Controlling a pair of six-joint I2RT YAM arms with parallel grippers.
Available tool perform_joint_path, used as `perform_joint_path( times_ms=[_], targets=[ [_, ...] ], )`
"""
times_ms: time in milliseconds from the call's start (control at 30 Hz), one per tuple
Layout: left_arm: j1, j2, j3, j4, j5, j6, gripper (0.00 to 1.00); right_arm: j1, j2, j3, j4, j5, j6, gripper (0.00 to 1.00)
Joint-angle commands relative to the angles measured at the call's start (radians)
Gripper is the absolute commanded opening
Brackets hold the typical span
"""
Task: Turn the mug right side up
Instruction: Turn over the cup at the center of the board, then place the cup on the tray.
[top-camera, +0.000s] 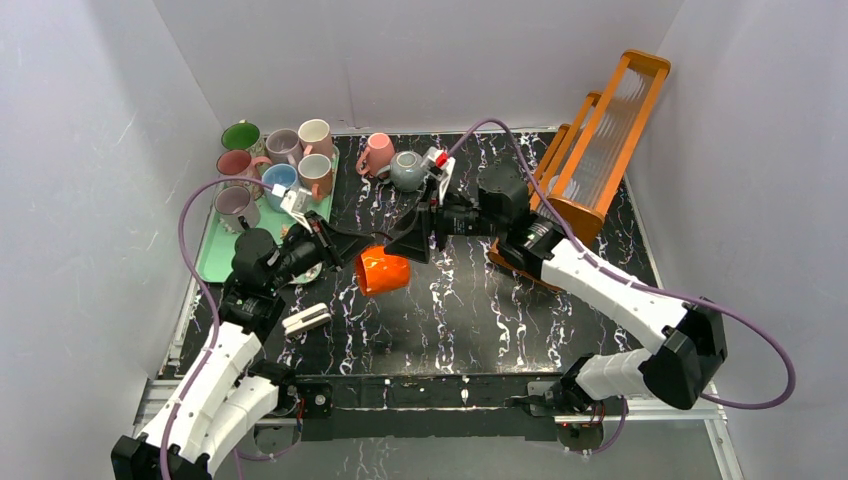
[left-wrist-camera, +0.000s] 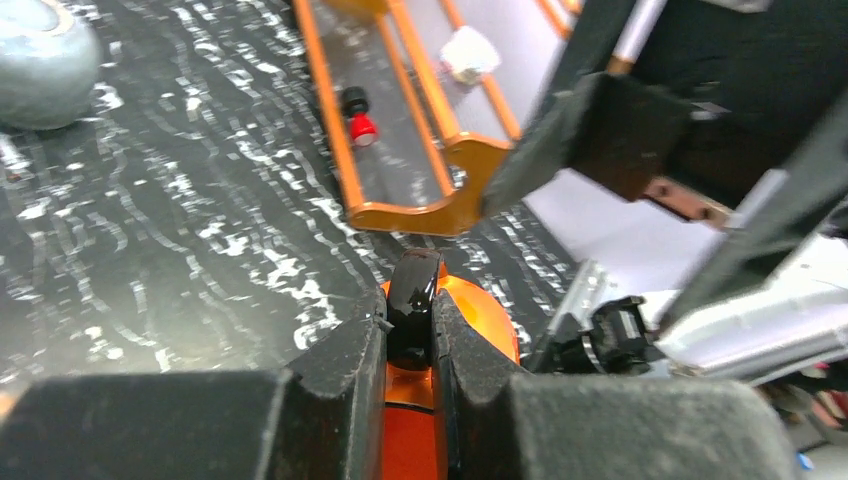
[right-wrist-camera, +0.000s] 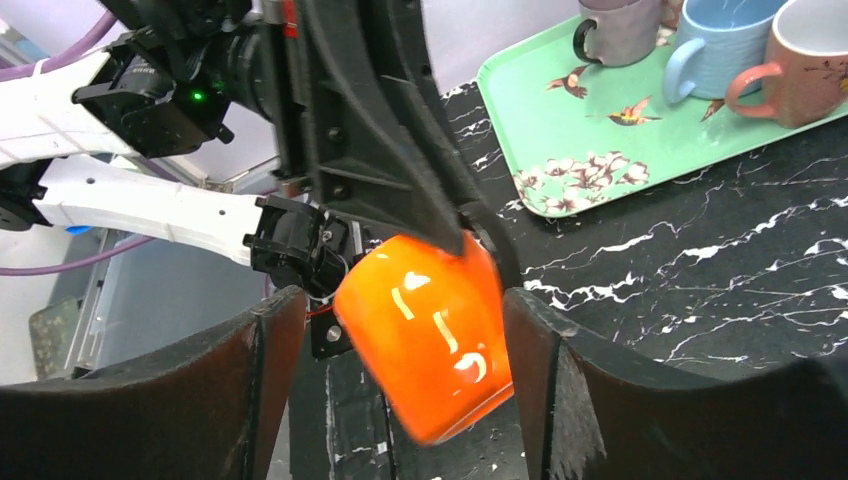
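Top external view: the black, white-veined table (top-camera: 480, 310) carries everything else, and the orange mug (top-camera: 383, 270) is held in the air above its middle, between the two arms. An orange wire rack (top-camera: 600, 130) leans at the back right, close behind the right arm. A green tray (top-camera: 212, 262) with bird and flower prints lies at the back left, crowded with a cluster of mugs (top-camera: 280, 165) standing upright.

The orange mug is glossy, with a black handle (left-wrist-camera: 412, 290), and it is tipped over at a slant rather than upright. Its lower end is blurred in the right wrist view, but it is well clear of the table.

The left gripper (top-camera: 350, 250) is pinching the handle, one finger pressed to each side. The right gripper (right-wrist-camera: 400, 300) is spread wide, with the mug body between its fingers. It seems just clear of both, though the gap on one side is very thin.

Both grippers crowd the mug from opposite sides.

A pink mug (top-camera: 377, 152) and a grey mug (top-camera: 407, 171) stand side by side at the back, well apart from the orange one. A small white clip-like piece (top-camera: 307, 318) lies beside the left arm.
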Motion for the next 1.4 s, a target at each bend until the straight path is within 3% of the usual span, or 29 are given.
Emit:
perform_joint_path(
  times_ms=[0,33,67,300,600,900,1367],
  targets=[
    [0.002,0.029,0.130,-0.229,-0.122,0.202,0.00,0.002,-0.082,-0.016,-0.013,0.036,-0.012,0.88],
    [0.003,0.046,0.156,-0.286,-0.138,0.241,0.00,0.001,-0.093,-0.019,-0.022,0.036,-0.011,0.96],
    [0.002,0.063,0.181,-0.349,-0.162,0.277,0.00,0.002,-0.103,-0.022,-0.035,0.036,-0.013,0.98],
    [0.004,0.223,0.368,-0.718,-0.443,0.475,0.00,0.001,-0.173,-0.038,-0.110,0.047,-0.028,0.99],
    [0.028,0.382,0.508,-0.871,-0.778,0.600,0.00,0.003,-0.271,-0.086,-0.181,0.063,-0.046,0.99],
    [0.291,0.537,0.579,-0.846,-0.757,0.575,0.00,0.002,-0.340,-0.121,-0.186,0.050,-0.050,0.99],
    [0.388,0.842,0.778,-0.804,-0.814,0.506,0.00,0.003,-0.374,-0.133,-0.205,0.067,-0.086,0.99]
  ],
)
